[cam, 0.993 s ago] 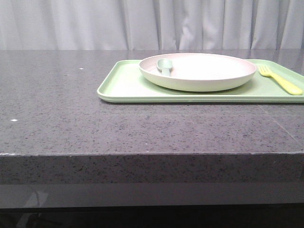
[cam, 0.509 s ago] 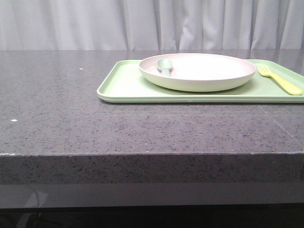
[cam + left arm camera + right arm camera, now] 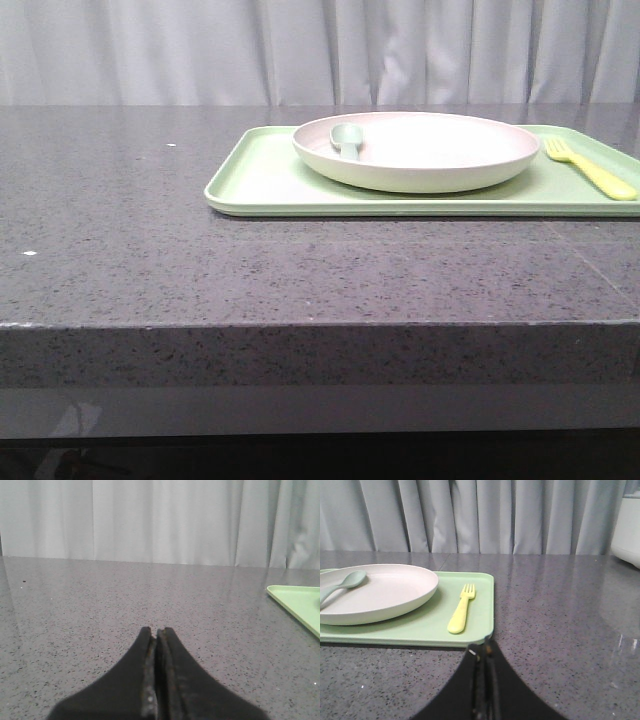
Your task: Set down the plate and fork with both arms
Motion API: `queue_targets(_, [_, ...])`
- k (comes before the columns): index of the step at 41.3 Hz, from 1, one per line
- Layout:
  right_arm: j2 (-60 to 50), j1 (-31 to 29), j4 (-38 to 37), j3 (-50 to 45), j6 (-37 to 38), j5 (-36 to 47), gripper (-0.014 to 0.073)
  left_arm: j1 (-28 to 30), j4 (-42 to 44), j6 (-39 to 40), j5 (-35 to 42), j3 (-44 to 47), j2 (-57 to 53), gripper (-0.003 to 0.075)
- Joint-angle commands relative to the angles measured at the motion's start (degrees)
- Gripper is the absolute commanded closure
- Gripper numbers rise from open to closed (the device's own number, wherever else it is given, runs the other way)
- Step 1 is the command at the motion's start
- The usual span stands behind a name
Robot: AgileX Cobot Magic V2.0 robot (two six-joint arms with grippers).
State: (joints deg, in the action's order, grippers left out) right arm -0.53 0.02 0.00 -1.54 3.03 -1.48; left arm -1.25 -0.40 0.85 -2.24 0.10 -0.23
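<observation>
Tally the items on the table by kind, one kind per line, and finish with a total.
Tray: 1
Plate: 1
Spoon: 1
Fork: 1
Total: 4

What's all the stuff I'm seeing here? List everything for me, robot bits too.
tray: one, light green, on the grey counter
plate: one, pale pinkish-cream, on the tray
spoon: one, grey-green, lying in the plate
fork: one, yellow, on the tray beside the plate
counter: one, speckled dark grey
curtain: pale grey, behind the counter
white object: one, cut off at the edge of the right wrist view
left pincer: black, shut, over bare counter
right pincer: black, shut, near the tray's edge
</observation>
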Motion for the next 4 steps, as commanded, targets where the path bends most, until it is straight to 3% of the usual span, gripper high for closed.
queue_targets(1, [-1.08,-0.16,-0.37,0.3,-0.41,5.18,0.0662,0.13,-0.42,0.56,5.19,0.5,-1.4,0.0741])
queue_targets(4, [-1.08,-0.16,-0.37,0.3,-0.41,5.18,0.0662,0.13,-0.42,0.56,5.19,0.5,-1.4,0.0741])
